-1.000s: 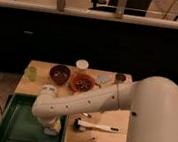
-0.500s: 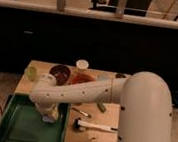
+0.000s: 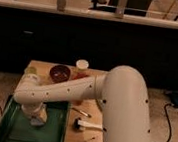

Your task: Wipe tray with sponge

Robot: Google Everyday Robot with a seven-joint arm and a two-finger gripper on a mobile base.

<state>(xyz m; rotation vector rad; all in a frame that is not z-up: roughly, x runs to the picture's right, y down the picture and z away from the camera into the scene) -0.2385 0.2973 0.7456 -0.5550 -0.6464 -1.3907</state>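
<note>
One wooden table (image 3: 86, 119) in a dim room bears a shallow green tray (image 3: 4, 124); gripper (image 3: 36, 117) low inside, at the soft sponge (image 3: 37, 123), hold unclear.

My arm (image 3: 124, 111) shows as smooth cream-white shells, a fat rounded upper segment narrowing into a slimmer tubular link (image 3: 61, 92); a row of small dark dots runs along that link; the joints I can see are rounded caps in the same pale colour. The pincer (image 3: 37, 119) is a pale stub at the arm's end, low over the tray (image 3: 14, 130).
</note>
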